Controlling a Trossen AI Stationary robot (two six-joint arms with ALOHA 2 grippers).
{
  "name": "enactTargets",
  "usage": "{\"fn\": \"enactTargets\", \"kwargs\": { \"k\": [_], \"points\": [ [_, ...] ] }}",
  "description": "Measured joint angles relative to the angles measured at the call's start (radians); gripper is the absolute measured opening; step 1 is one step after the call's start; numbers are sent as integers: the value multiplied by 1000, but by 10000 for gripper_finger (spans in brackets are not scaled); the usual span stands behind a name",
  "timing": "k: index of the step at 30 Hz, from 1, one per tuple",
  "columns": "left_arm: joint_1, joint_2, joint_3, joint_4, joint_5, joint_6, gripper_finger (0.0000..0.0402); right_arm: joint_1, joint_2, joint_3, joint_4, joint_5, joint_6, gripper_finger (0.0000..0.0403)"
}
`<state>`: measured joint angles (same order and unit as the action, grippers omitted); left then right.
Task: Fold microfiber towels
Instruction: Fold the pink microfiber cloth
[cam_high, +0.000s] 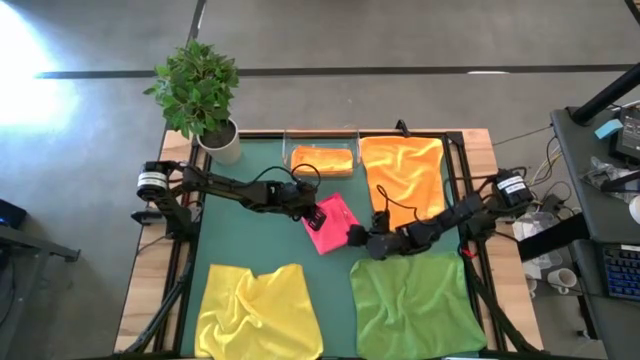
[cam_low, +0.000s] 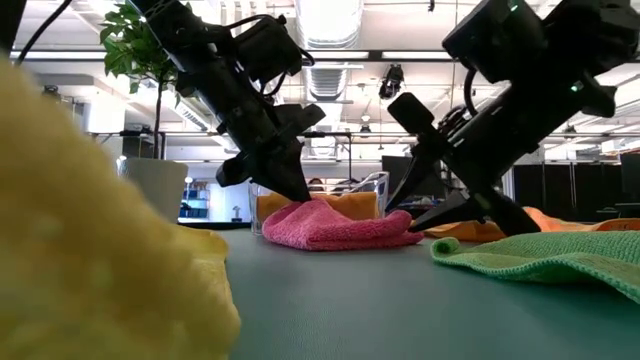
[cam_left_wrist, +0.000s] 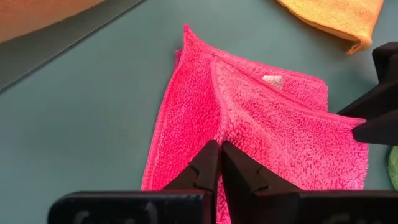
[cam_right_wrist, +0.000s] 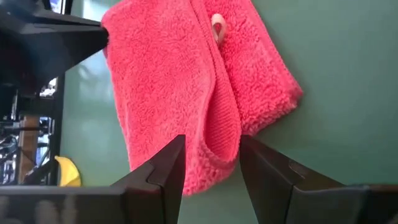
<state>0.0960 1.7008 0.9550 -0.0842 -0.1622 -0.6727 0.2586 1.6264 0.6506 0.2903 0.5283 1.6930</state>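
- The left gripper (cam_high: 305, 208) has its fingers (cam_left_wrist: 239, 177) pressed together, tips down on the pink towel (cam_high: 331, 222) at that cloth's 9 o'clock edge; the right gripper (cam_high: 362, 238) has fingers (cam_right_wrist: 165, 168) spread, straddling a fold at the towel's 4 o'clock corner without clamping it.
- The pink towel lies partly folded at the middle of the surface (cam_high: 250, 240), with the spread orange towel (cam_high: 402, 172) at 1 o'clock, the green towel (cam_high: 415, 305) at 5 o'clock and the yellow towel (cam_high: 258, 312) at 7 o'clock.
- Risk: if the right fingers close on only the top layer, the fold may peel open (the plush pile looks springy).
- Risk: if the left tips lift or slide, the whole cloth could drag along and lose its crease.
- Risk: a wide sweep toward 5 o'clock could snag the green towel, which lies just beside the right gripper.
- A folded orange towel (cam_high: 321, 160) sits at 12 o'clock, well clear.
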Motion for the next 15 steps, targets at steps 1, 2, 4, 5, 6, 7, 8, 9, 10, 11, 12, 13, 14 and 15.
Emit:
{"fn": "enactTargets", "kwargs": {
  "k": [1,2,4,5,6,7,8,9,10,11,12,13,14,15],
  "points": [
    [0,0,0,0,0,0,0,-8,0,1,1,-16,-12,140],
    [0,0,0,0,0,0,0,-17,0,4,0,-43,-27,139],
    [0,0,0,0,0,0,0,-27,1,14,-1,-85,-74,132],
    [0,0,0,0,0,1,0,-30,1,21,-2,-99,-92,127],
    [0,0,0,1,0,3,0,-34,1,27,-3,-108,-110,120],
    [0,0,0,2,0,4,0,-38,1,34,-2,-111,-122,113],
    [0,0,0,2,0,4,0,-42,1,39,0,-111,-135,104],
    [0,0,0,2,0,5,0,-47,1,43,-1,-113,-143,95],
    [0,0,0,2,0,6,0,-52,1,44,-2,-114,-150,85],
    [0,0,0,2,0,6,0,-57,1,45,-2,-115,-155,76],
    [0,0,0,2,0,6,0,-61,1,46,-4,-117,-160,66],
    [0,0,0,2,0,6,0,-63,1,46,-5,-117,-161,56],
    [0,0,0,2,0,6,0,-65,1,46,-8,-118,-163,46],
    [0,0,0,1,0,6,0,-65,1,46,-13,-122,-163,36]
  ]
}}
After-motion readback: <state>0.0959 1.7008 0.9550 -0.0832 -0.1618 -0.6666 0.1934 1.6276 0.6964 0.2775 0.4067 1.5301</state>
